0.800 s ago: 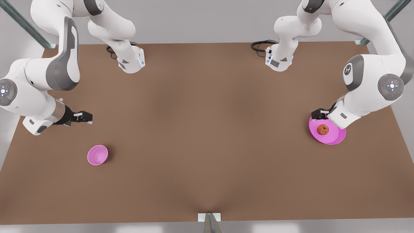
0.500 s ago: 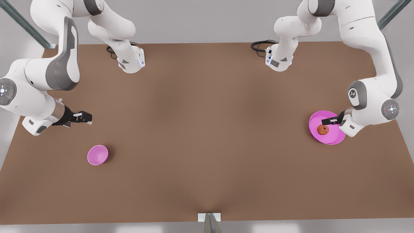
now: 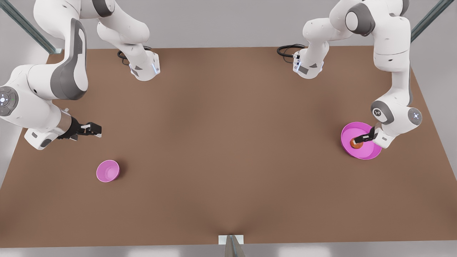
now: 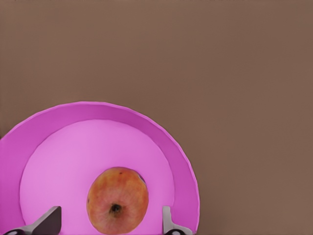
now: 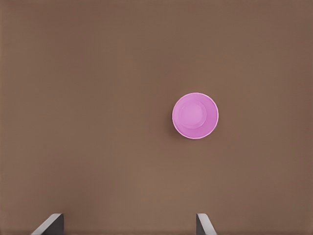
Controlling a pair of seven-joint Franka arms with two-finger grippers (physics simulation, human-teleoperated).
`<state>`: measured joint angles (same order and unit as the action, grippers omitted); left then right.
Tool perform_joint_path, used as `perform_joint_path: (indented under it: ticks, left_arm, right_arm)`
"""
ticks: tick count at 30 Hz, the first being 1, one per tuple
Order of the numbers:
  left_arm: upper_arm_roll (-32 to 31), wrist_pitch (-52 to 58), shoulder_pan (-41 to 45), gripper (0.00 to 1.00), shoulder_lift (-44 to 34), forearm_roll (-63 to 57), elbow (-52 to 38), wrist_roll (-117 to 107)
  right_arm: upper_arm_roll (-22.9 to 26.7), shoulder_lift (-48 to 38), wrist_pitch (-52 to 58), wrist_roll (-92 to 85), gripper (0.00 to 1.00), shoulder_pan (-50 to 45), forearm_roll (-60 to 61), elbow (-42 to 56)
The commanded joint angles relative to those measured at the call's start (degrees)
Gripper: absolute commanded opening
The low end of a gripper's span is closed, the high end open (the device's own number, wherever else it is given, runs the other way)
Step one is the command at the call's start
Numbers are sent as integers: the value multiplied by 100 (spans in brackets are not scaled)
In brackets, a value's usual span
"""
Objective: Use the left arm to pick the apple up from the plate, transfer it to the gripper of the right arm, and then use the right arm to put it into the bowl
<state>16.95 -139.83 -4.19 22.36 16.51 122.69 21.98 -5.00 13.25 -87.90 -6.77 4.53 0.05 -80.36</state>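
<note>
While nothing has yet been lifted, the table (image 3: 221, 160) carries two arms, one plate (image 3: 369, 151), one bowl (image 3: 107, 171) and one apple (image 4: 117, 200). Spread wide, the left gripper (image 4: 110, 223) straddles the apple, which rests on the plate at the front view's right. Waiting near the bowl, the right gripper (image 3: 95, 129) stands parted and empty. Grasp, handover and placement all appear to remain.
</note>
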Motion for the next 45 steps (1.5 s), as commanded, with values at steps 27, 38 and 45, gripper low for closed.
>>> perform_joint_path:
  ticks: [27,38,45]
  left_arm:
    - [-95,-572,6,84,489,292,79,2223]
    - [-95,-572,6,71,568,292,79,2302]
    - [-95,-563,6,69,586,292,71,2338]
  right_arm:
    - [26,99,72,-18,100,154,65,266]
    - [-1,143,72,-62,100,224,57,266]
    - [-10,143,80,-62,100,224,39,337]
